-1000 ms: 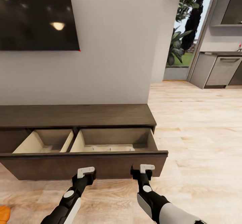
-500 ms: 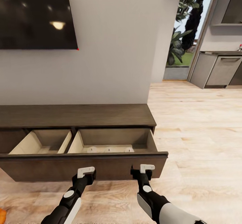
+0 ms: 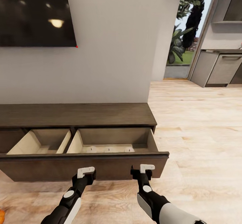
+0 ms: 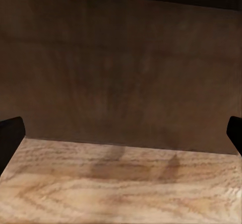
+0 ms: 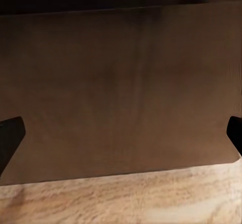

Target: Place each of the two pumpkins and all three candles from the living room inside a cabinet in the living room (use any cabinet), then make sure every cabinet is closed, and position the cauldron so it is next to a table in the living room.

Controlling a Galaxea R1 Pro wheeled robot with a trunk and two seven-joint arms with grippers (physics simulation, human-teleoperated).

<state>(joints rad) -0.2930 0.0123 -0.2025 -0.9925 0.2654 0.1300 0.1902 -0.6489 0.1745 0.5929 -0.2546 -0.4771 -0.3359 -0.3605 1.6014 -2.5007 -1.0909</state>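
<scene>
**Drawer open, candles stowed, closing still to be done**

Head view: the cabinet is seen against the white wall, below a dark screen. Its wide drawer is pulled out. Three candles are lined up in the drawer's right compartment, close behind the front panel. The left compartment looks bare as far as it can be seen, so no pumpkin is seen stowed. A sliver of orange is caught on the floor at the picture's lower left corner, in front of the cabinet; it may be a pumpkin, though too little is shown to be sure. The left gripper and right gripper are held just in front of the drawer panel, apart from it. Whether the jaws are spread cannot be told from here.

Left wrist view: the left gripper's dark fingertips sit at opposite edges, so the jaws are judged wide and empty, facing the drawer panel above the wooden floor.

Right wrist view: the right fingertips are likewise set wide, with nothing held, facing the same panel.

The candles are judged done; the pumpkins, the closing and the cauldron remain.

No writing or brand can be read.
</scene>
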